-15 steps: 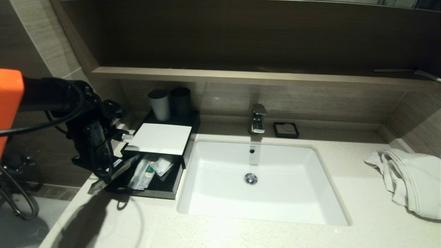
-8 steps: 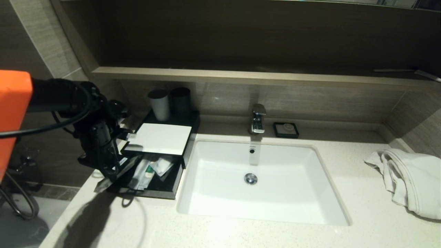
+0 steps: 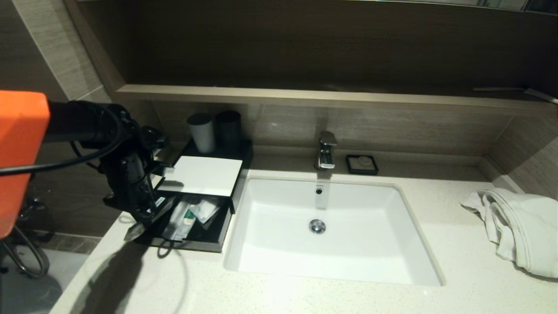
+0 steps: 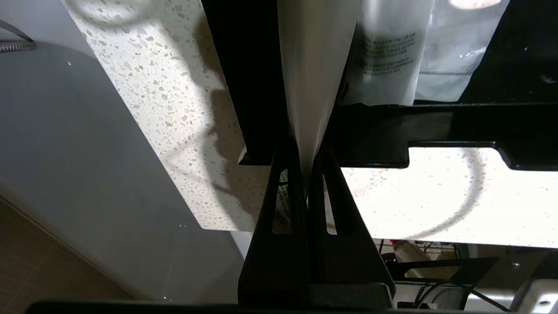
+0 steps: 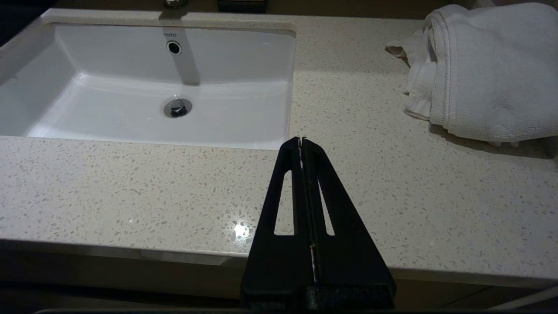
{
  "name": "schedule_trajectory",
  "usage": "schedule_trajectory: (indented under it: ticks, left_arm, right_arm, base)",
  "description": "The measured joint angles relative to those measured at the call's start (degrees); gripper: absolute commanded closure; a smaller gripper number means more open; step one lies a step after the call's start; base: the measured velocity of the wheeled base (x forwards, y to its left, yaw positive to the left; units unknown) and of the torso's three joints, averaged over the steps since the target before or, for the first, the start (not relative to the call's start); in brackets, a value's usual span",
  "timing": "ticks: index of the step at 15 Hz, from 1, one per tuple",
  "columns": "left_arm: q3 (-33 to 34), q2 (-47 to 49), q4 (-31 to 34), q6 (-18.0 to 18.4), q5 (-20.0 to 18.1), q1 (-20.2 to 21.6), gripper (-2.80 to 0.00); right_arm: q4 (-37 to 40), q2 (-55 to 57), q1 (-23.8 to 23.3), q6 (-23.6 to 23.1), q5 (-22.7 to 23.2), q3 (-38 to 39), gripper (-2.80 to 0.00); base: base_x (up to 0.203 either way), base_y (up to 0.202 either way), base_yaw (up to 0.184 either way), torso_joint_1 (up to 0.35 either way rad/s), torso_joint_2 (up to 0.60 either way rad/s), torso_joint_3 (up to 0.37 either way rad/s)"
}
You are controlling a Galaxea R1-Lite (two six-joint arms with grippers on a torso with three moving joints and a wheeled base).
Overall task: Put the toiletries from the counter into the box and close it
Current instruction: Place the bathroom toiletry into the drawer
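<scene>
A speckled stone counter [image 3: 331, 296] with an inset basin [image 3: 331, 235] is seen. The box [image 3: 198, 205] stands at its left end, drawer open, sachets inside. Over the last second the left gripper [image 3: 146, 218] has been carried nearer the drawer, jaws clamped on a translucent sachet [image 4: 316, 78]; release seems close. The right gripper [image 5: 301, 141] is parked, closed, empty.
</scene>
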Motion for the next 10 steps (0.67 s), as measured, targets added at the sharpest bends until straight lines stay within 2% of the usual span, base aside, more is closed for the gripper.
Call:
schedule_trajectory:
  ticks: [10]
  left_arm:
    - [-1.2, 1.6, -2.6, -3.9, -0.1, -1.3, 0.00]
  right_arm:
    - [0.0, 0.0, 0.0, 0.0, 0.0, 0.0, 0.00]
  base:
    - [0.000, 0.000, 0.000, 0.000, 0.00, 0.000]
